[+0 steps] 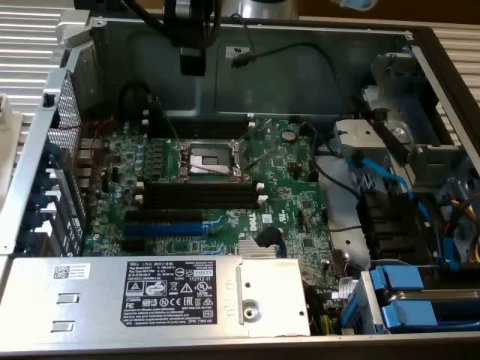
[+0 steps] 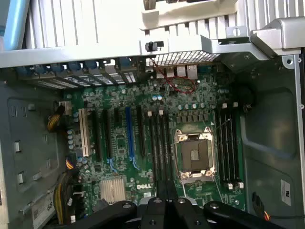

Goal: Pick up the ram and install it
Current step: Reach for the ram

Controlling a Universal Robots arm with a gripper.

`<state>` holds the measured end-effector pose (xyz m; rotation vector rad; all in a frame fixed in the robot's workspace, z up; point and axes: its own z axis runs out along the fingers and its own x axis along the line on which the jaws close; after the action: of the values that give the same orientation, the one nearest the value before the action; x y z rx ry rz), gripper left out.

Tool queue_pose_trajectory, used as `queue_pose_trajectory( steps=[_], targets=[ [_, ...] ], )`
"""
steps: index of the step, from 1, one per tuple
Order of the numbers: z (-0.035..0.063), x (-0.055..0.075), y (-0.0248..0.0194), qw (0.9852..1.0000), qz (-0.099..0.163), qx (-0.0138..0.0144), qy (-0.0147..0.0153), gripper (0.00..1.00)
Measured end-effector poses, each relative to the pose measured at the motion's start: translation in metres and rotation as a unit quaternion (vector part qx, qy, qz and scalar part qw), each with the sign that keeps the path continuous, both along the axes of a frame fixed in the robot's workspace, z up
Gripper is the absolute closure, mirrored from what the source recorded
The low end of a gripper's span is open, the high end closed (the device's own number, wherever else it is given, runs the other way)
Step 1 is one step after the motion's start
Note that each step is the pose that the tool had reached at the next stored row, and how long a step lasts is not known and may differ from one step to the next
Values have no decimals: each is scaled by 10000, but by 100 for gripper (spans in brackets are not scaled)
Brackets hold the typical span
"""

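The ram is out of view. My gripper point(image 1: 191, 45) hangs high over the back wall of the open computer case, well above the green motherboard point(image 1: 285, 202). In the wrist view my gripper point(image 2: 167, 207) is a dark shape above the board's edge. It lines up roughly with the long bare black slots point(image 2: 159, 143) beside the CPU socket point(image 2: 195, 155). In the exterior view those slots point(image 1: 202, 196) lie just in front of the socket point(image 1: 210, 159), with white clips at their right ends. A second set of black slots point(image 2: 228, 148) lies on the socket's other side.
A blue expansion slot point(image 1: 161, 229) lies beside the black slots. The silver power supply point(image 1: 150, 292) fills the case's near side. Blue drive carriers point(image 1: 405, 296) and blue cables point(image 1: 390, 176) crowd the exterior view's right. Metal case walls point(image 1: 300, 67) ring the board.
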<state>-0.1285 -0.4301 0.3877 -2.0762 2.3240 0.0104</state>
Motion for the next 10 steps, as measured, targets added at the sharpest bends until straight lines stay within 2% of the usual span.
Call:
queue_pose_trajectory(
  steps=[10],
  targets=[
    [0, 0, 0, 10000, 0, 0, 0, 89]
  ],
)
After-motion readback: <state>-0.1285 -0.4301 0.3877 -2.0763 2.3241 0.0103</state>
